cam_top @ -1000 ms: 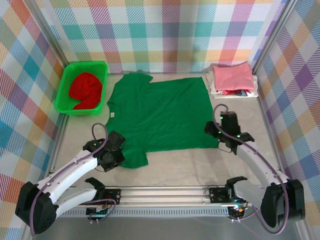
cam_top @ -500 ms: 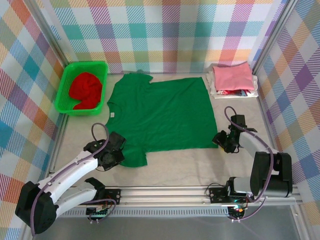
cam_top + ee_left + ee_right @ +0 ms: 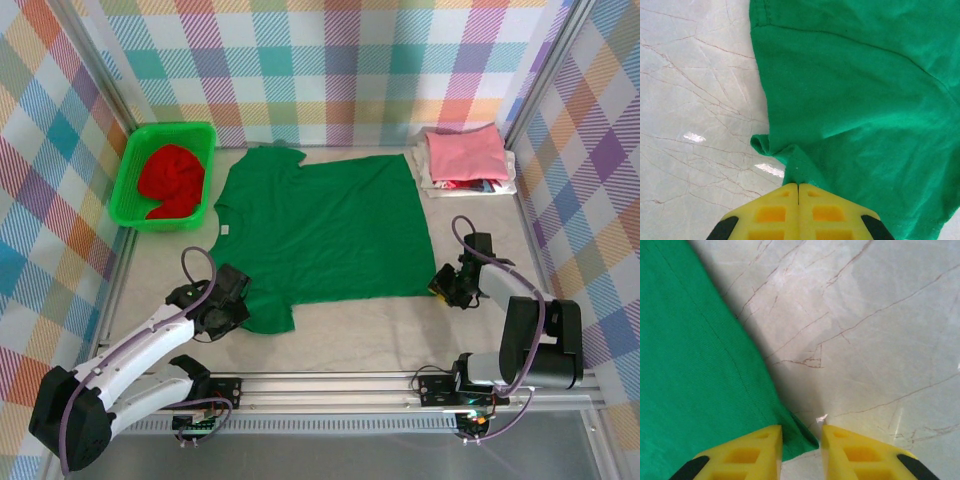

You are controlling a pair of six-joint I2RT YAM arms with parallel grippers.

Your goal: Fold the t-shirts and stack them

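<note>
- dark green t-shirt (image 3: 325, 225): soft, limp, light; likely sags when lifted; best taken at edges and corners
- left gripper (image 3: 798, 186) clenched on bunched edge; right gripper (image 3: 801, 430) jaws apart, straddling hem corner

The pale, marble-veined worktop (image 3: 350, 325) carries a dark green t-shirt (image 3: 330, 230) spread flat across its middle, the near-left sleeve slightly puckered. A bright green basket (image 3: 160, 224) stands in the far left corner; a stack of folded t-shirts (image 3: 465, 155), pink on top, lies in the far right corner
</note>
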